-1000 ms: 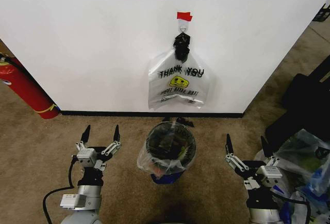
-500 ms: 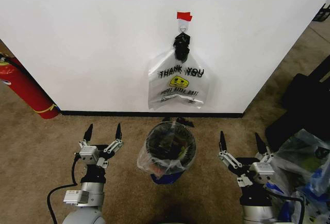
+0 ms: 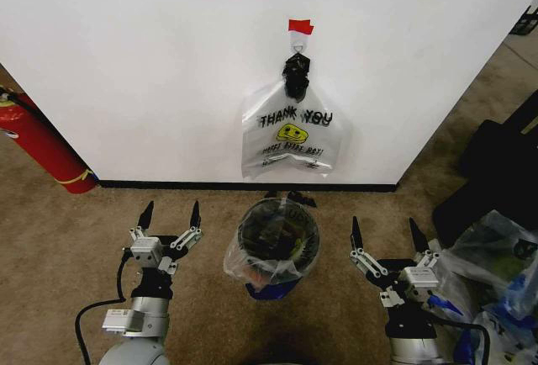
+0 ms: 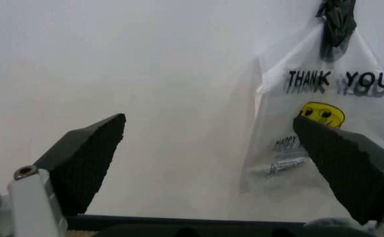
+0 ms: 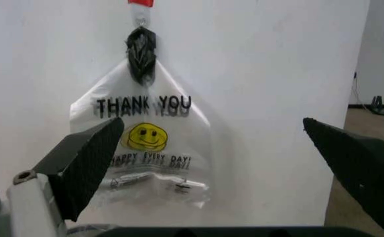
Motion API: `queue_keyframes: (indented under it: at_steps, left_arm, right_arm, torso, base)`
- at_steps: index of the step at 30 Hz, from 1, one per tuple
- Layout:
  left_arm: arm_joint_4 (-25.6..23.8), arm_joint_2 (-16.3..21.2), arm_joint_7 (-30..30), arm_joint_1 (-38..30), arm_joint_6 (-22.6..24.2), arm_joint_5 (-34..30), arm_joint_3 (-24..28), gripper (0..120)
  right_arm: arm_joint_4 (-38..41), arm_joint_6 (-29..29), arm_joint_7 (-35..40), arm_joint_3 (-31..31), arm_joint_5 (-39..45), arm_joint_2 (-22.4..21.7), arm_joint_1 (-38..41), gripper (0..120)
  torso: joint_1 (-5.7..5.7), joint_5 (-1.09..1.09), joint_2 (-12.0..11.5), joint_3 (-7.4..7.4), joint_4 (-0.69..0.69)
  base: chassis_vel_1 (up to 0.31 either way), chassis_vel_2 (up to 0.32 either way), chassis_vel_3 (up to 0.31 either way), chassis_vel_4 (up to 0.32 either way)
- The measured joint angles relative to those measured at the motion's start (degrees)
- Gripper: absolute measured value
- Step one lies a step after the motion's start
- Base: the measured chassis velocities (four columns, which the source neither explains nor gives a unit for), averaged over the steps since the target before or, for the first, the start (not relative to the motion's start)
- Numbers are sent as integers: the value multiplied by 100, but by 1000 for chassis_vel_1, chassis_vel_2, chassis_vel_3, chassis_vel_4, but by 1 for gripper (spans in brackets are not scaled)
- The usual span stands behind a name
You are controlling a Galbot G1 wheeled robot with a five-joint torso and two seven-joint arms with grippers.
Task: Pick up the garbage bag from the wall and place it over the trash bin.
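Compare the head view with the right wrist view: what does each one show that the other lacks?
Head view alone: the trash bin on the carpet, already lined with a clear bag, the fire extinguisher, and the left gripper, open beside the bin. Right wrist view alone: a close look past its own open fingers. Shared: the right gripper, the THANK YOU bag hanging from the hook on the wall, and the red tape.

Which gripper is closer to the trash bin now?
Left, slightly. The left gripper hovers open just beside the trash bin on its left; the right gripper, also open, hangs a bit farther off on its right.
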Motion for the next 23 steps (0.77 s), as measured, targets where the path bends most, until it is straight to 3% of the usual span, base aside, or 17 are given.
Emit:
queue_keyframes:
  at_steps: [23]
  left_arm:
    - [15,-47,-85,28,27,14,-31,100]
  right_arm:
    - [-18,-9,-2,-130,-175,101,35,100]
  torso:
    - [0,0,0,0,0]
  base:
    - [0,0,0,0]
